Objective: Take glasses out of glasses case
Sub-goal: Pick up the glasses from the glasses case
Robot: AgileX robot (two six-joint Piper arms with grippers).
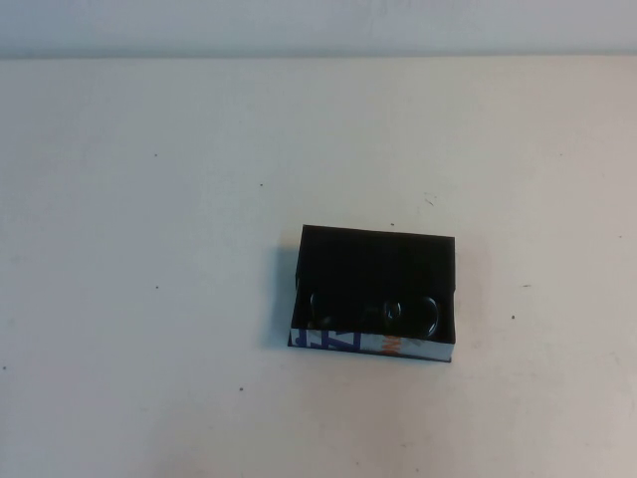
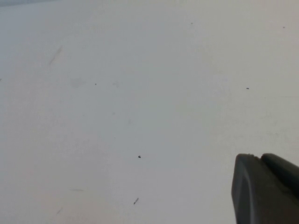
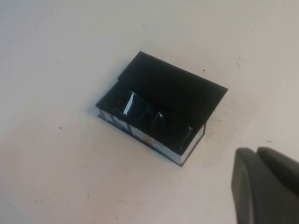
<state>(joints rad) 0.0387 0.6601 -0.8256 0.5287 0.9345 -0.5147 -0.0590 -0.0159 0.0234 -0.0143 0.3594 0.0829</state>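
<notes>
1. Above the bench, neither arm shows in the high view; the right gripper (image 3: pixel 266 186) appears only as a dark corner of its wrist view, near the glasses case (image 1: pixel 373 289), and whether its fingers are apart or together I cannot tell
2. Over bare bench (image 2: pixel 117 93), the left gripper (image 2: pixel 264 189) hangs likewise, state unclear
3. Right of centre, nearer the front edge, the case lies open, glasses (image 3: pixel 154 119) inside
4. Glasses look light, stiff, slippery, scratch-prone; I would grip the bridge or rim
5. Blue and orange print is unreadable

Glossy lenses (image 3: pixel 127 103), matt black case (image 3: pixel 182 88)
</notes>
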